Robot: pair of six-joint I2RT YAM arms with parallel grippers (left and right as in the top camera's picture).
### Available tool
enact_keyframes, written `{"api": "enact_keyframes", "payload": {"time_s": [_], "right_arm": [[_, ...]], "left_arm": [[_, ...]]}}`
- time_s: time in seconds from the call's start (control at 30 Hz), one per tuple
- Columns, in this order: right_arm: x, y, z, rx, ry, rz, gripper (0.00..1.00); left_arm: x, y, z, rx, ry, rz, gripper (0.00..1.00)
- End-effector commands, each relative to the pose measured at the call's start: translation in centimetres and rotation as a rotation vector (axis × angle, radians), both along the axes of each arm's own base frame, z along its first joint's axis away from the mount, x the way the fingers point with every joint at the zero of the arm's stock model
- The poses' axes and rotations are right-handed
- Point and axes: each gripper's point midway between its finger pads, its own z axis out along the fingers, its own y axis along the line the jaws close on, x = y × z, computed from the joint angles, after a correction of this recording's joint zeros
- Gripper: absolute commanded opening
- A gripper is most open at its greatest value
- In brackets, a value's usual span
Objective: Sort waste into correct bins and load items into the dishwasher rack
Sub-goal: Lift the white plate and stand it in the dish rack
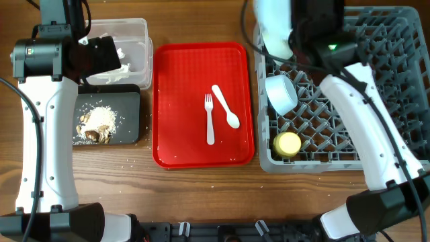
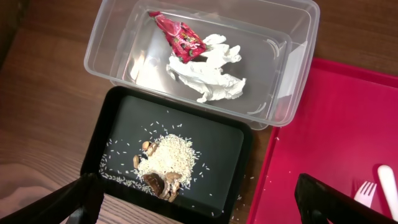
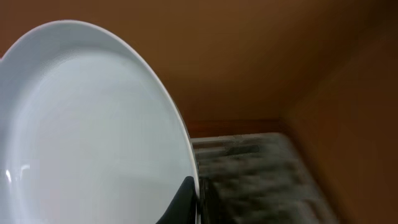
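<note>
My right gripper (image 3: 196,202) is shut on the rim of the light blue plate (image 3: 93,137) and holds it on edge above the back left of the grey dishwasher rack (image 1: 403,81); the plate also shows in the overhead view (image 1: 274,30). A light blue bowl (image 1: 281,94) and the yellow cup (image 1: 289,144) sit in the rack. The white fork (image 1: 209,118) and spoon (image 1: 226,107) lie on the red serving tray (image 1: 175,101). My left gripper (image 2: 199,208) is open and empty above the black tray (image 2: 217,143), which holds the food scraps (image 2: 166,160). The clear tub (image 2: 292,43) holds the red wrapper (image 2: 181,37) and white napkin (image 2: 208,74).
Loose rice grains lie on the wooden table to the right of the black tray (image 1: 127,94). The clear tub (image 1: 138,30) stands behind it at the far left. The red tray fills the middle, close against the rack.
</note>
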Motion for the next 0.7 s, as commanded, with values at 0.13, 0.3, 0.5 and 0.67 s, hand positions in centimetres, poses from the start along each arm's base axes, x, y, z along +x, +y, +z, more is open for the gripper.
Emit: {"api": "enact_keyframes", "payload": {"time_s": [0.13, 0.3, 0.5, 0.67], "right_arm": [[-1.3, -8.1, -3.8, -0.352, 0.242, -0.243, 0.04], [0.5, -8.0, -7.7, -0.393, 0.323, -0.229, 0.04], [2.9, -7.1, -12.7, -0.425, 0.411, -0.172, 0.04], [4.5, -4.8, -16.0, -0.331, 0.445, -0.010, 0.59]], "left_arm": [[0.1, 0.3, 0.2, 0.011, -0.001, -0.003, 1.00], [0.1, 0.3, 0.2, 0.011, -0.001, -0.003, 1.00], [0.1, 0.3, 0.2, 0.011, -0.001, -0.003, 1.00], [0.1, 0.3, 0.2, 0.011, -0.001, -0.003, 1.00]]}}
